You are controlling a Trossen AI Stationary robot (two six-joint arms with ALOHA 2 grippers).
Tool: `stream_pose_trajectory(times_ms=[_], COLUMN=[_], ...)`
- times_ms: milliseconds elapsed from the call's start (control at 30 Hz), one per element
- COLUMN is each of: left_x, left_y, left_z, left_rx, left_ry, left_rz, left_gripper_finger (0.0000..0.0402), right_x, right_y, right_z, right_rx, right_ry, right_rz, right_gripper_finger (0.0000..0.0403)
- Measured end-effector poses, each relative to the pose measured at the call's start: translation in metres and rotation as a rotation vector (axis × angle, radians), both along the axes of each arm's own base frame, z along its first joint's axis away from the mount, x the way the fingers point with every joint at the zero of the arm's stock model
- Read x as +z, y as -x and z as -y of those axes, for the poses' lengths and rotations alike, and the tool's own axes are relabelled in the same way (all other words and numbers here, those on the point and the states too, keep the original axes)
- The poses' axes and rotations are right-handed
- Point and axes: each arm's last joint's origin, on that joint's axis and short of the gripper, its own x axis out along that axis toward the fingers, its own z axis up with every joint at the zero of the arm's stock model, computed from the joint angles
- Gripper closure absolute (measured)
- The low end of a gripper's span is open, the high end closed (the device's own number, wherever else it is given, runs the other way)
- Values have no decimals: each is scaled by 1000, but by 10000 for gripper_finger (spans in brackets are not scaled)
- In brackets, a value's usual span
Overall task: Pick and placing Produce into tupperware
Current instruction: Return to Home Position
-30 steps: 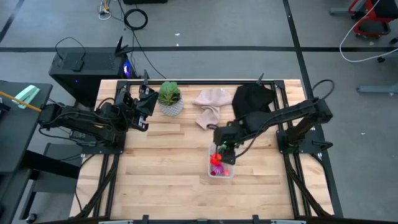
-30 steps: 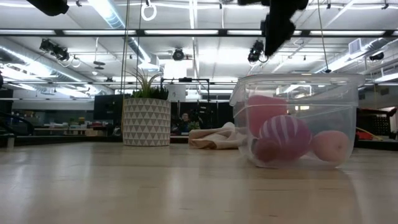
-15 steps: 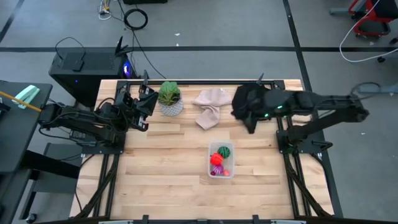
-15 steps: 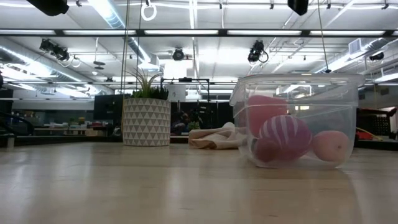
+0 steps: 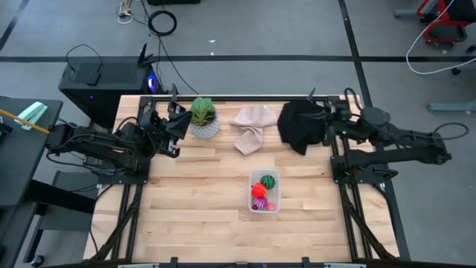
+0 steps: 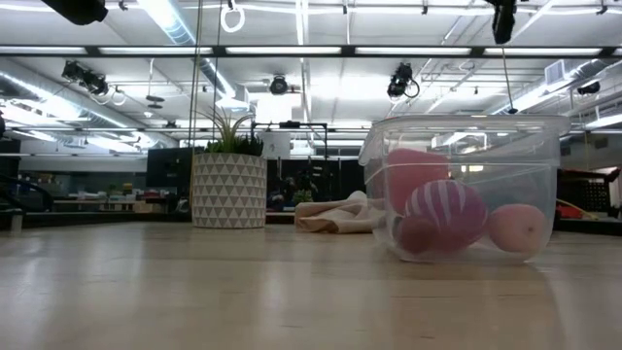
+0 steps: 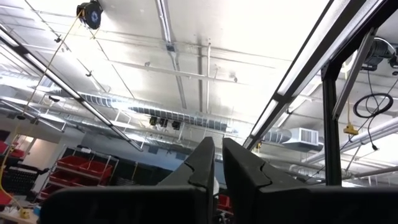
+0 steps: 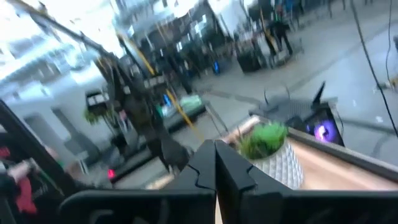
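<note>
The clear tupperware [image 5: 265, 195] stands on the wooden table, right of its middle, with no gripper at it. The produce lies inside: a red piece [image 5: 258, 190], a round green one [image 5: 268, 180] and a purple one [image 5: 259, 202]. The low view shows the purple striped piece [image 6: 445, 212] against the front wall of the tupperware [image 6: 466, 136]. My right gripper [image 5: 324, 121] hangs shut and holding nothing at the far right, by the black cloth. My left gripper [image 5: 176, 121] waits at the far left, shut, pointing up at the ceiling [image 7: 217, 163].
A leafy plant in a white pot [image 5: 202, 117] stands at the far edge beside my left gripper. A beige cloth [image 5: 251, 126] and a black cloth [image 5: 300, 125] lie along the far edge. Bare wood [image 5: 186, 201] spreads left of the tupperware.
My right gripper has risen from just above the tupperware and drawn back toward the table's far right corner, to the black cloth. The tupperware and the produce in it have stayed where they were.
</note>
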Motion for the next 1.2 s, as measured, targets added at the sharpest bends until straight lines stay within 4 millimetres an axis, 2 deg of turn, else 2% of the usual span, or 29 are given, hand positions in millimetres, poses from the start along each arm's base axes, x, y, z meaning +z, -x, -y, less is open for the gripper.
stream_pose_trajectory(times_ms=[333, 567, 767, 1000, 1200], left_x=[0, -1, -5, -7, -7], left_y=[0, -1, -4, -6, -6], left_z=[-2, -8, -13, -18, -18], left_rx=[8, 38, 28, 30, 29], left_ry=[0, 1, 35, 57, 57], left_rz=[-5, -20, -60, -85, -84], left_gripper_finger=[371, 370, 366, 379, 385], right_x=[-36, -65, -86, -124, -121], right_y=[39, 51, 51, 41, 43], right_z=[-3, -4, -4, -3, -5], right_rx=[-6, 4, 13, 46, 78], right_ry=[29, 5, -11, -73, -11], right_rz=[295, 373, 407, 540, 573], right_gripper_finger=[402, 402, 402, 403, 403])
